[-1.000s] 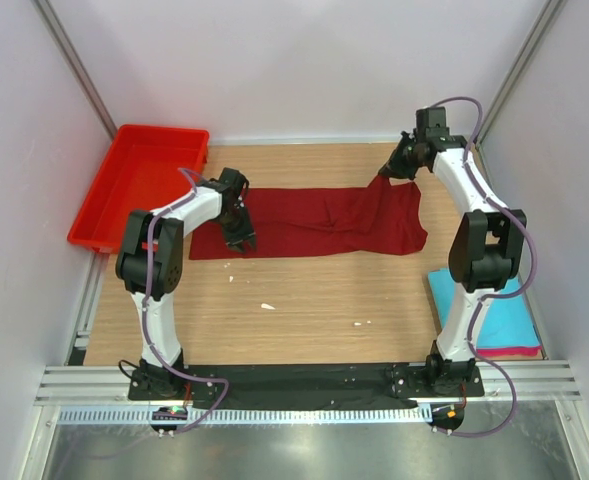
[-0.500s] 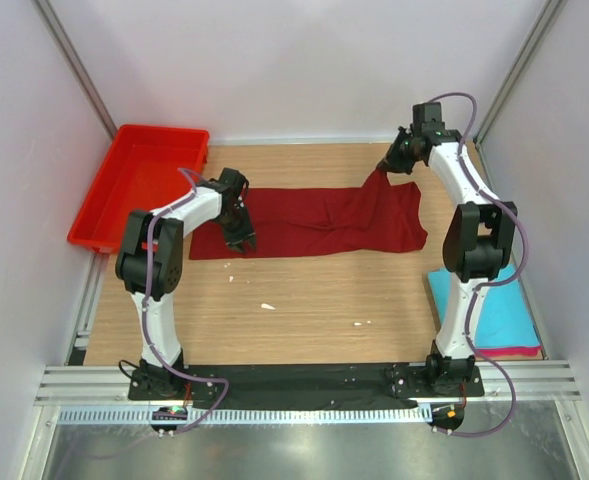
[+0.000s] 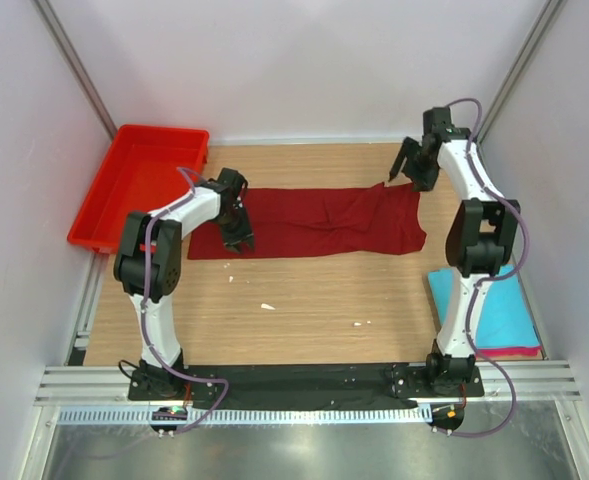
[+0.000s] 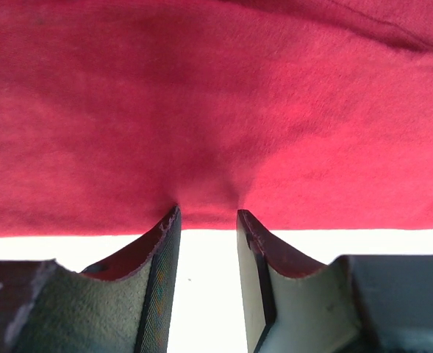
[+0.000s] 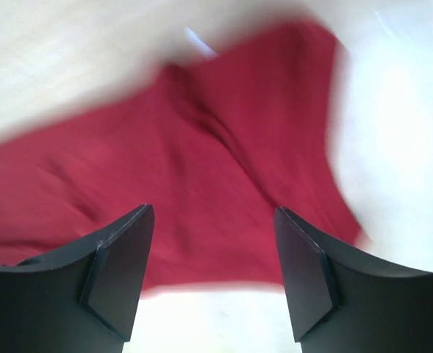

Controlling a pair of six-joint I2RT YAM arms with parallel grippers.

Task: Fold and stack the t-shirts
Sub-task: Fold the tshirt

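Maroon t-shirt (image 3: 314,222) flat, left gripper (image 3: 239,240) part open at its near-left edge, right gripper (image 3: 406,160) spread, empty, above far-right corner

three t-shirts (image 3: 314,222), one red tray (image 3: 139,185), two arms (image 3: 174,215)

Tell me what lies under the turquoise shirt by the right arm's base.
Under the turquoise shirt a pink edge shows at its near side. The rest of that pink layer is covered, as is anything beneath.

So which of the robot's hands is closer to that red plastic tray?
Left. The left hand sits on the near left end of the maroon shirt, just right of the red tray. The right hand hangs open above the shirt's far right corner, across the table.
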